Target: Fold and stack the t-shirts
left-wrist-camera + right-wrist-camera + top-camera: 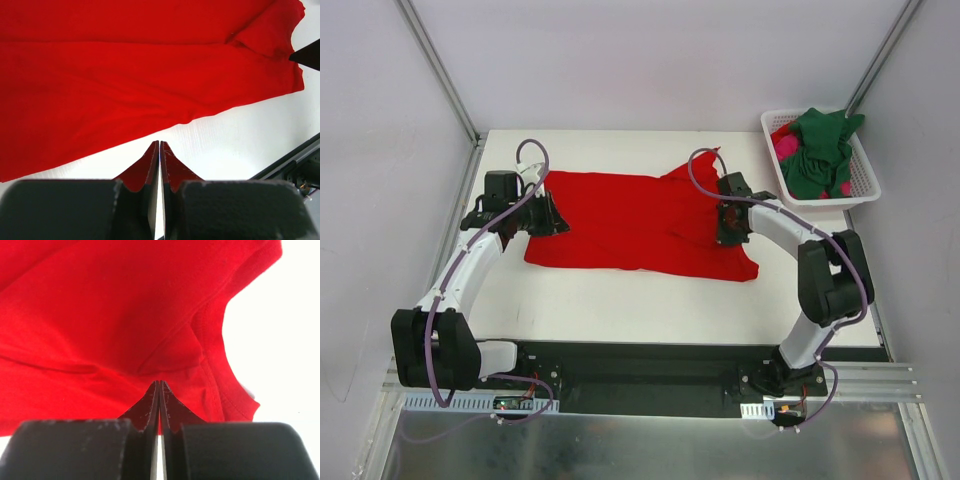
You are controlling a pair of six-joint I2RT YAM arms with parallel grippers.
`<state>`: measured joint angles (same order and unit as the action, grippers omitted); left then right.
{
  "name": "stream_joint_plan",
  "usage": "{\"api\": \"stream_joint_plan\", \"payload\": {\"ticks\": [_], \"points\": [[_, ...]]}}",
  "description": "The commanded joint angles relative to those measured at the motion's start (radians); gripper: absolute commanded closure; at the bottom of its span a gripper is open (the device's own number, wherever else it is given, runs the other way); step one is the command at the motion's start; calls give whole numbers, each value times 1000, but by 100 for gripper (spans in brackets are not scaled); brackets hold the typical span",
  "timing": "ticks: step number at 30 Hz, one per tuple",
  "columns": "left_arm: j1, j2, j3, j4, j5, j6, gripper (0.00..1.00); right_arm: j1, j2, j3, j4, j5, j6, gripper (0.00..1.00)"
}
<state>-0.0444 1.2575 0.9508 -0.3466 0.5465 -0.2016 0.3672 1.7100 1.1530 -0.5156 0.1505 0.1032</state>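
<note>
The bright red t-shirt (630, 220) lies spread out on the white table. My left gripper (550, 222) is at its left edge. In the left wrist view its jaws (159, 143) are shut and empty over bare table, just short of the shirt's hem (125, 75). My right gripper (725, 232) is over the shirt's right part. In the right wrist view it (159, 383) is shut with nothing between the jaws, above the red cloth (100, 315) near a seamed edge. The dark green t-shirt (820, 150) and the magenta-pink t-shirt (786, 148) lie bunched in the basket.
The white slotted basket (860, 190) stands at the table's back right corner. Metal frame posts rise at the back corners. The black base rail (650, 365) runs along the near edge, and shows at the right of the left wrist view (300, 160).
</note>
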Motion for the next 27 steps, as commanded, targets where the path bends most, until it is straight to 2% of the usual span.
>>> {"api": "stream_joint_plan", "payload": {"ticks": [1, 27], "points": [[3, 3, 9, 23, 13, 4, 98, 13, 37, 56, -32, 40, -7, 98], [5, -7, -18, 24, -16, 31, 98, 24, 143, 151, -14, 51, 13, 99]]}}
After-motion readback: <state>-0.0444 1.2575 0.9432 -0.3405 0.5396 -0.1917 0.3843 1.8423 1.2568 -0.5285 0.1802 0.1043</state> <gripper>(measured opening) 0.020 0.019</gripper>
